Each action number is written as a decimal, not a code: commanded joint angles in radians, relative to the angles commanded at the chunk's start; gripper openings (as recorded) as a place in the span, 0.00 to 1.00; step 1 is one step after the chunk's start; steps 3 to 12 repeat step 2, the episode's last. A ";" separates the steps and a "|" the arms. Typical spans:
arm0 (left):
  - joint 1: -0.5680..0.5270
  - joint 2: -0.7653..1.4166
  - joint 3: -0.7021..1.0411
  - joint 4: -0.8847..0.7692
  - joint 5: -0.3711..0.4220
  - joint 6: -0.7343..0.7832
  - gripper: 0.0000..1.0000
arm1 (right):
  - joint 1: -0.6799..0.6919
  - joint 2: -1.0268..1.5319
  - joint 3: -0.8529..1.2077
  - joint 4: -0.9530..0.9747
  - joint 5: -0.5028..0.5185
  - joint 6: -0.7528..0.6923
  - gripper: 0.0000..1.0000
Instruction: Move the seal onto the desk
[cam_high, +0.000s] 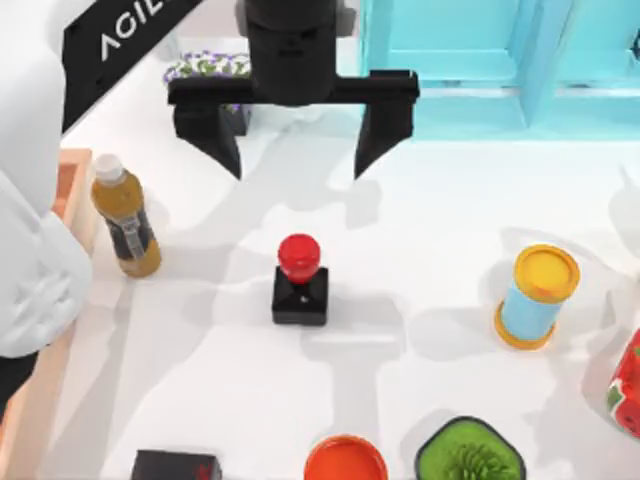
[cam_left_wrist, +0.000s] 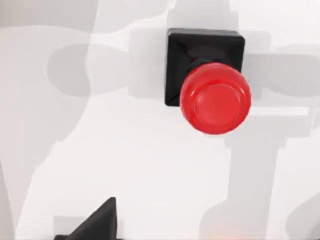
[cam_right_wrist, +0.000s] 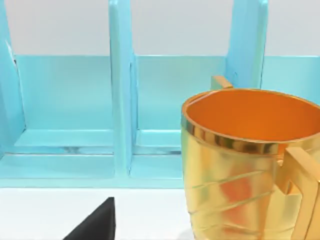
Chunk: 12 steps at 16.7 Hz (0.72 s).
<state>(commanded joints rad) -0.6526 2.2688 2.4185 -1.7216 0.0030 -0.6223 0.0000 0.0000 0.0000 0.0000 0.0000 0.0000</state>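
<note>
— Red knob on a black block: is that the seal (cam_high: 300, 280)? Where does it sit from the left end effector (cam_high: 297, 145)?

— Yes. It stands upright on the white bench (cam_high: 430, 220), just ahead of the fingertips and roughly centred on the gap between them. Nothing touches it. In the left wrist view the seal (cam_left_wrist: 210, 85) is clear of the one black fingertip (cam_left_wrist: 95, 222) at the edge.

— And the fingers?

— Spread wide, gripping nothing. Since the seal's base already lies flat on the bench, I judge the placing itself to be done, so the step in hand is getting clear cleanly.

— How would you do that well?

— Keep the fingers spread and lift straight away from the seal first, before any sideways travel. The knob is the tallest part and overhangs its neck, so a low sweep could clip it and tip the block.

— Anything close by to mind?

— A tea bottle (cam_high: 125, 215) stands off to the left finger's side, well apart from the seal. A yellow-lidded can (cam_high: 538, 297) is farther out on the right finger's side. Neither crowds a vertical exit.

— The other arm?

— The right end effector (cam_right_wrist: 95, 225) is parked facing the turquoise shelf (cam_right_wrist: 120, 100), with a gold cup (cam_right_wrist: 240, 165) just in front of it.
</note>
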 joint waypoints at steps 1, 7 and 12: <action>0.001 -0.001 0.015 -0.015 -0.001 0.000 1.00 | 0.000 0.000 0.000 0.000 0.000 0.000 1.00; 0.001 -0.001 0.020 -0.020 -0.001 0.001 1.00 | 0.000 0.000 0.000 0.000 0.000 0.000 1.00; 0.001 -0.001 0.020 -0.020 -0.001 0.001 1.00 | 0.000 0.000 0.000 0.000 0.000 0.000 1.00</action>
